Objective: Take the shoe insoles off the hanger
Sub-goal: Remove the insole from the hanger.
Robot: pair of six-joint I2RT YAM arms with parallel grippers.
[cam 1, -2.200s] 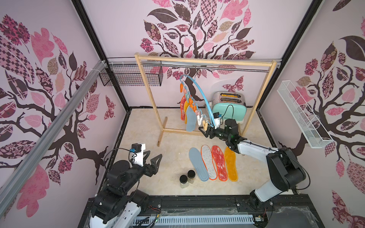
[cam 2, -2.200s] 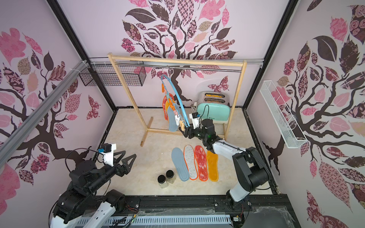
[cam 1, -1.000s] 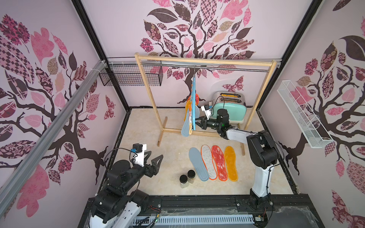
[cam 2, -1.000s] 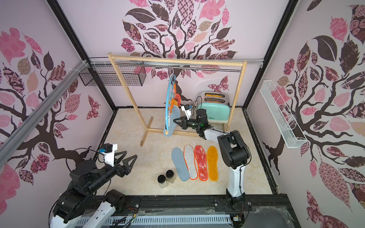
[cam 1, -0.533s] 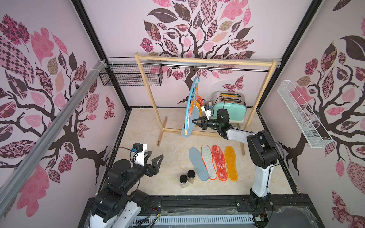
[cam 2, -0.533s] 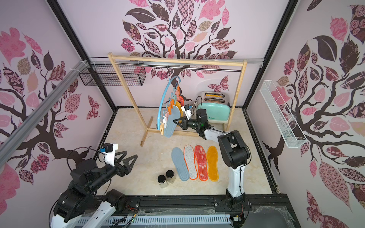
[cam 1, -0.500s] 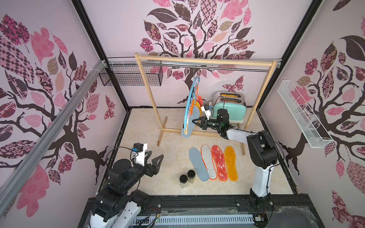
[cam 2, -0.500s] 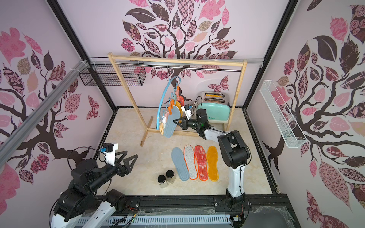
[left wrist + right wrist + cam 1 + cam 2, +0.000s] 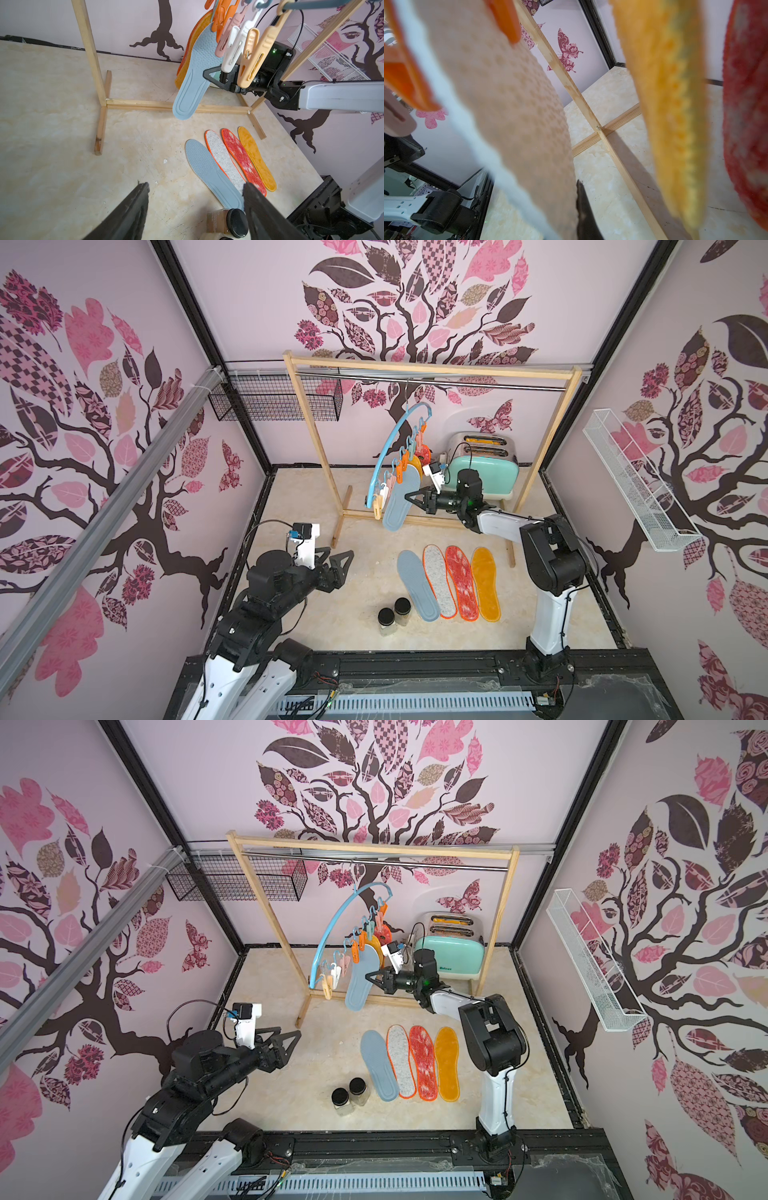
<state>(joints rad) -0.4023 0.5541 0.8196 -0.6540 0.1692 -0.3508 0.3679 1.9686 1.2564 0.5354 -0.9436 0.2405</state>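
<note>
**Right pincer on a hanging pad; four pads down**

The hanger (image 9: pixel 390 440) hangs tilted by its hook from the metal rail of the wooden frame (image 9: pixel 432 368). Three pads are clipped to it: the hanging grey-blue insole (image 9: pixel 400 499) foremost, with the hanging mustard insole (image 9: pixel 670 104) and the hanging red insole (image 9: pixel 749 104) behind.

The right pincer (image 9: pixel 409 497) is closed at the grey-blue pad's edge. The right wrist view shows one finger (image 9: pixel 584 209) against the pad; the other is probably hidden behind it, so this reads as a pinch.

The left pincer (image 9: pixel 341 552) is spread wide and empty above the counter (image 9: pixel 299 497), well apart from the hanger.

Lying side by side on the counter:
- flat grey-blue insole (image 9: pixel 415 585)
- speckled grey-white insole (image 9: pixel 438 580)
- red-white mottled insole (image 9: pixel 460 583)
- flat mustard insole (image 9: pixel 485 584)
</note>
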